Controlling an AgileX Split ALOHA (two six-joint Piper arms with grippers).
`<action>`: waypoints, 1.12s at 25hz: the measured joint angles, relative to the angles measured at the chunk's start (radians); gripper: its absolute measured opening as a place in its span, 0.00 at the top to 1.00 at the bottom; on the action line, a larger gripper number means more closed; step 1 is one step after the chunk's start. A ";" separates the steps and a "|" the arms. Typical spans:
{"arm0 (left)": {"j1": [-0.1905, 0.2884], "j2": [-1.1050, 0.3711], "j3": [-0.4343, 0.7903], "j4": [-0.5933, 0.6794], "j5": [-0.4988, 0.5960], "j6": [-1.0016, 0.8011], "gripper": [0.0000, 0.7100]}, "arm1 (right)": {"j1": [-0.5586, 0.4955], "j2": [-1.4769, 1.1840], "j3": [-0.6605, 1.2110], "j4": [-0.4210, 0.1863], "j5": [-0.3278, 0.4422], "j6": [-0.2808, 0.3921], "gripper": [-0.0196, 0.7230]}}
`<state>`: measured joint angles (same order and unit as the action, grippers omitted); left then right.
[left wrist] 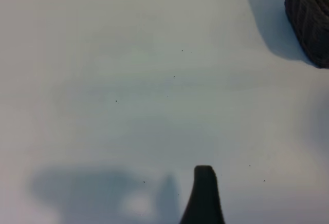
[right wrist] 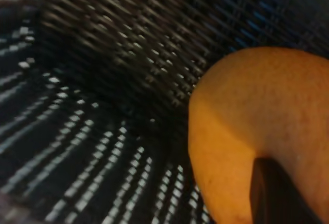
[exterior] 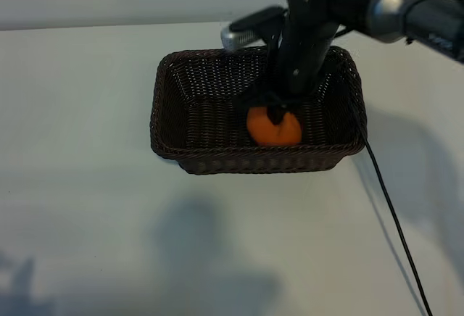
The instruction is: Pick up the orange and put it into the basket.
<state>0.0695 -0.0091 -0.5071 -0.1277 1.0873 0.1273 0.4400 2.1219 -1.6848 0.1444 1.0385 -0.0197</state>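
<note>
The orange [exterior: 272,131] lies low inside the dark brown wicker basket [exterior: 254,158], close to its near wall. My right arm reaches down into the basket from the back right. My right gripper [exterior: 276,113] is shut on the orange's top. In the right wrist view the orange [right wrist: 257,111] fills one side against the basket's weave [right wrist: 128,44], with one dark finger [right wrist: 277,193] pressed on its skin. My left gripper [left wrist: 164,219] is open over bare table, away from the basket; only one fingertip [left wrist: 204,183] shows. A basket corner [left wrist: 308,18] shows in that view.
The basket stands at the back middle of a white table [exterior: 87,113]. A black cable [exterior: 391,214] runs from the basket's right side toward the front right. Shadows of the arms fall on the tabletop in front.
</note>
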 joint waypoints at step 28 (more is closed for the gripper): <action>0.000 0.000 0.000 0.000 0.000 0.002 0.17 | -0.005 -0.008 -0.230 -0.069 0.131 0.029 0.16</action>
<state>0.0695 -0.0091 -0.5071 -0.1277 1.0873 0.1290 0.4352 2.1138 -1.9148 0.0753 1.1696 0.0095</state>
